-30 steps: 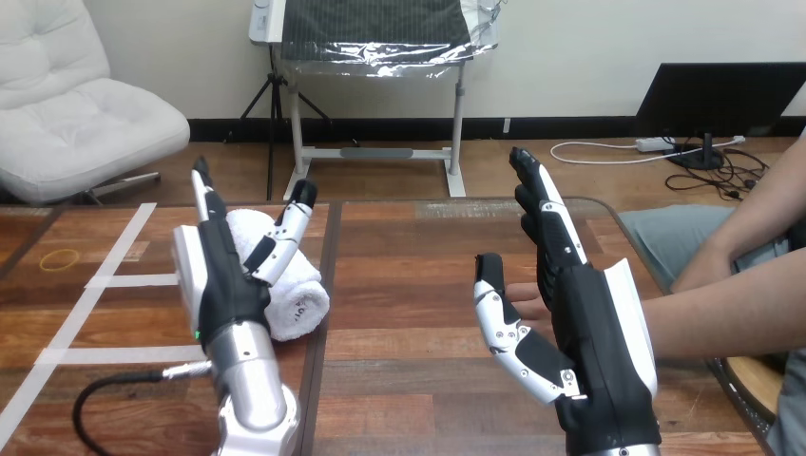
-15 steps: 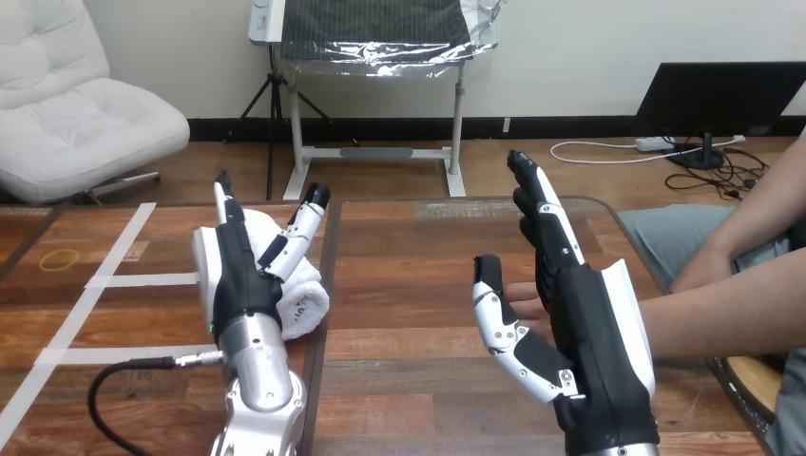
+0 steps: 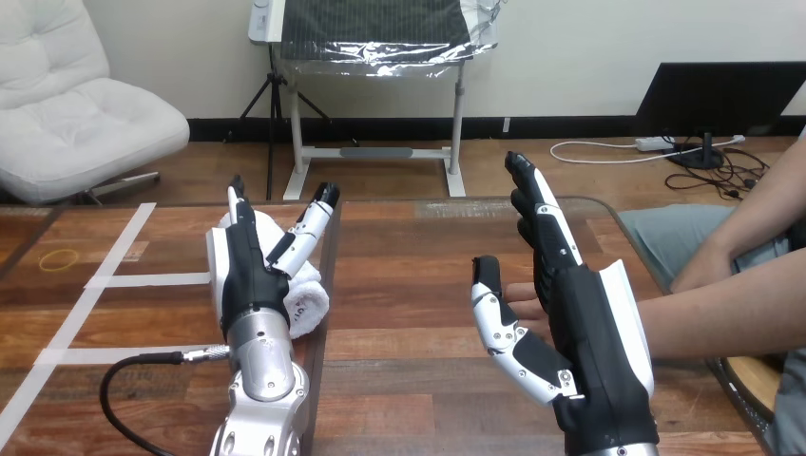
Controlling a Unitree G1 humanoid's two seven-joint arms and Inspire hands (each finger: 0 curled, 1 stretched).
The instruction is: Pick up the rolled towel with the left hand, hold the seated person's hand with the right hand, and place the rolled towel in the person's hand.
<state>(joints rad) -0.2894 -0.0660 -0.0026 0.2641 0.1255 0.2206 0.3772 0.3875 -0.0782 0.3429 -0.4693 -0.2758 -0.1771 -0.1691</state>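
Note:
The rolled white towel [image 3: 302, 302] lies on the wooden table at the left, mostly hidden behind my left hand [image 3: 249, 275]. That hand stands against the towel with straight fingers pointing away from me and the thumb stretched over the roll's top; it is open. At the right, my right hand [image 3: 582, 328] is held upright and open, palm facing left. The person's hand [image 3: 525, 298] reaches in from the right behind that palm, and its fingertips show between my thumb and fingers. I see nothing curled round it.
White tape lines [image 3: 106, 279] and a yellow rubber band [image 3: 59, 258] mark the table's left part. A black cable [image 3: 124, 375] loops beside my left forearm. The person's forearm [image 3: 727, 309] crosses the table's rounded right edge.
My left hand has moved right and forward against the towel, covering more of it. The right hand and the person's hand have hardly moved.

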